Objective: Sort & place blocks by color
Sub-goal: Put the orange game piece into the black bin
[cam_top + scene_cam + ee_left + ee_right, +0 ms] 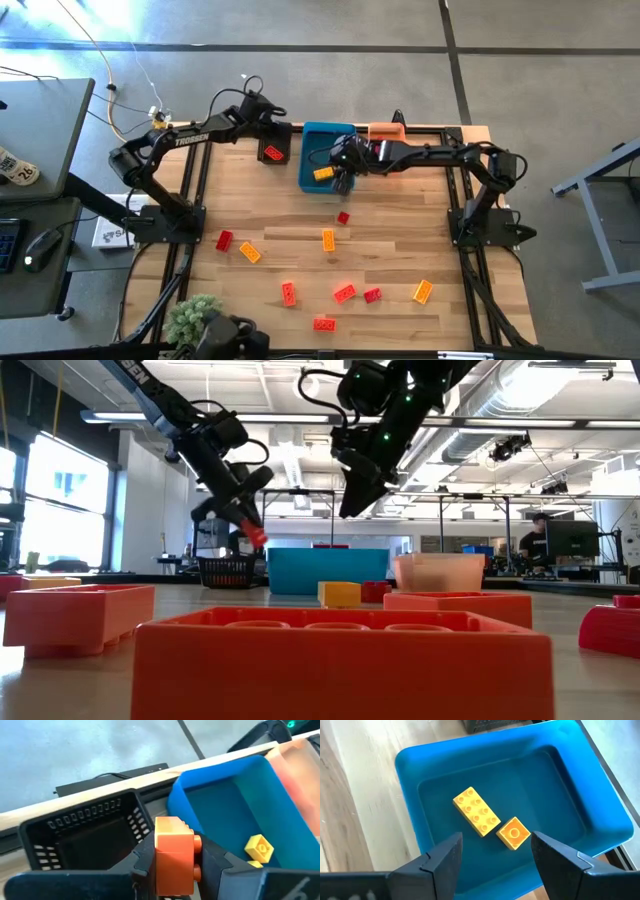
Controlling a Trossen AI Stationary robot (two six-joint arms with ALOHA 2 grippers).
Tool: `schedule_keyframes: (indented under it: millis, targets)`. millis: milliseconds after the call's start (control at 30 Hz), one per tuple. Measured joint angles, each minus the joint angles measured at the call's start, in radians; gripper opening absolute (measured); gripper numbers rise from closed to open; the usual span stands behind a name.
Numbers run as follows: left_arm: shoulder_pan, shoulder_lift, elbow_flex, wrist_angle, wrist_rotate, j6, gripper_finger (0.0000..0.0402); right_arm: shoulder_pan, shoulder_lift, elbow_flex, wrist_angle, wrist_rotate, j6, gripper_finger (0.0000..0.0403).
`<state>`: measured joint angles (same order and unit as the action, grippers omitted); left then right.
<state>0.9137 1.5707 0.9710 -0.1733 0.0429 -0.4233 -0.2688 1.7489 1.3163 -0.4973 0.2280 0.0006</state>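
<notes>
My left gripper [271, 148] hangs over the black bin [273, 150], shut on a red-orange block [172, 855], which also shows in the low view as the block [257, 537]. My right gripper [495, 865] is open above the blue bin [600, 815] and touches nothing. Two yellow blocks lie flat on that bin's floor: a long one [476, 811] and a small square one [514, 832]. Several red and orange blocks lie scattered on the table, such as a red one [343, 217] and an orange one [328, 239]. My left gripper pinches the red-orange block between its two fingers, one on the plain side [159, 857] and one on the studded side [196, 842]. Its fingers slant downward over the black bin [85, 835]. The block is lifted clear, and its end sticks out past the fingertips.
An orange bin [386, 130] stands against the blue bin [310, 150] on the right at the table's far edge. More blocks lie toward the near edge: red ones [344, 293], [288, 293], [323, 324] and an orange one [423, 291]. A plant [195, 318] sits at the near left corner.
</notes>
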Motion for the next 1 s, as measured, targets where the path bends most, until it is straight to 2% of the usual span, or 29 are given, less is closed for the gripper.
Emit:
schedule_keyframes:
  millis: [100, 400, 567, 1000]
  targets:
    - [0.002, 0.0, 0.0, -0.003, -0.047, 0.001, 0.0075, -0.002, 0.0, 0.0, 0.0, 0.0, 0.0, 0.0225]
    - [0.002, 0.001, 0.0, -0.06, -0.102, 0.05, 0.0076, -0.002, 0.0, 0.0, 0.0, 0.0, 0.0, 0.0225]
    - [0.002, 0.001, 0.0, -0.065, -0.102, 0.052, 0.008, -0.002, 0.0, 0.0, 0.0, 0.0, 0.0, 0.0225]
    - [-0.002, 0.001, 0.0, -0.069, -0.099, 0.05, 0.0144, -0.001, 0.0, 0.0, -0.002, -0.021, 0.003, 0.0225]
